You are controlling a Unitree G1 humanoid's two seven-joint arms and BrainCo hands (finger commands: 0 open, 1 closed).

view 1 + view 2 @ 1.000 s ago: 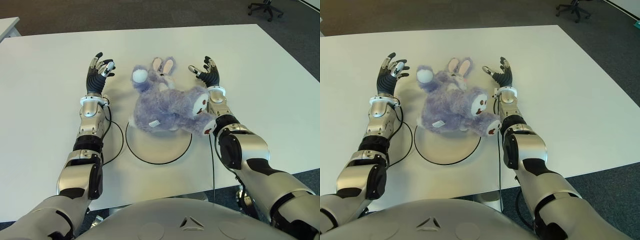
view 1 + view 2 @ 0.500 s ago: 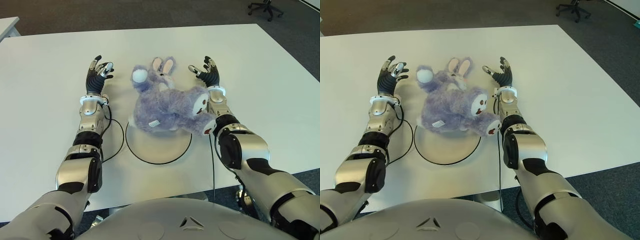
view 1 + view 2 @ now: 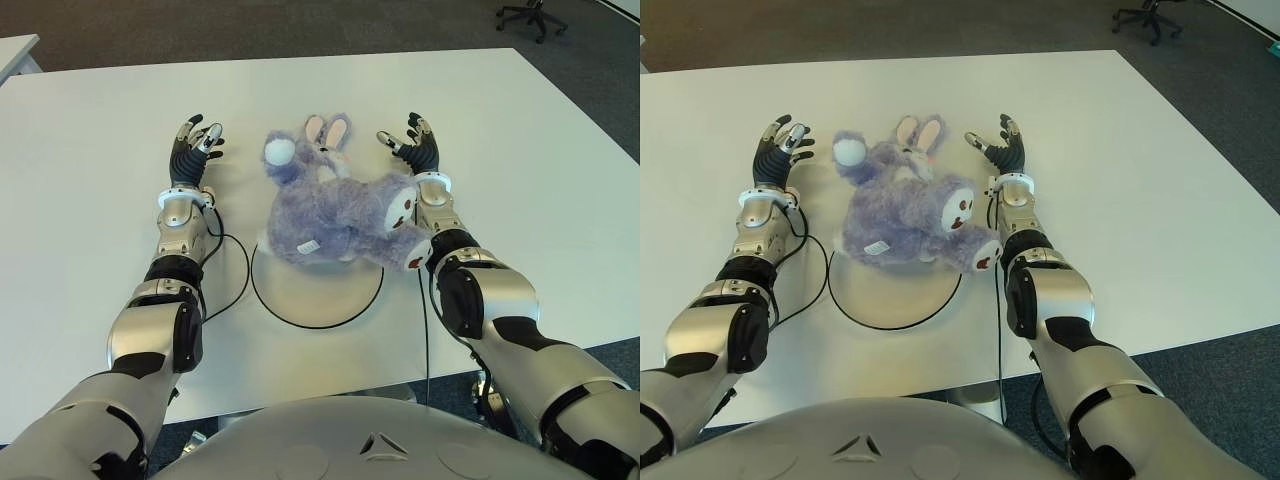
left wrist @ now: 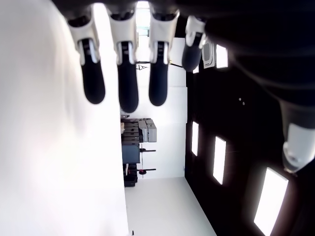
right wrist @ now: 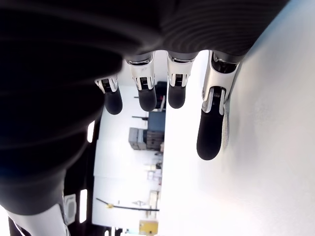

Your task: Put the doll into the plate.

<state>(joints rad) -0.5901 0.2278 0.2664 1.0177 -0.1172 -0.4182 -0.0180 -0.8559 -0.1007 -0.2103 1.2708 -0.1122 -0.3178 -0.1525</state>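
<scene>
The doll (image 3: pixel 340 215) is a plush rabbit with shaggy fur of a grey-lavender colour. It has two long ears with pink inner sides, a round white tail, pale soles with dark marks on its feet, and a small white label sewn on its body. It lies on its side on the far part of the plate (image 3: pixel 320 300), which is a flat white round dish with a dark rim; the ears and a white-ended paw reach over the far rim onto the white table (image 3: pixel 90 200). The near part of the plate is bare. The left hand (image 3: pixel 192 150) is on the left of the doll, apart from it, with its fingers (image 4: pixel 127 83) stretched out and holding nothing. The right hand (image 3: pixel 415 148) is just beside the doll on the right, near its raised foot, also with straight, released fingers (image 5: pixel 210 132) and nothing between them. A thin dark cable (image 3: pixel 232 285) curves on the table beside the left forearm.
</scene>
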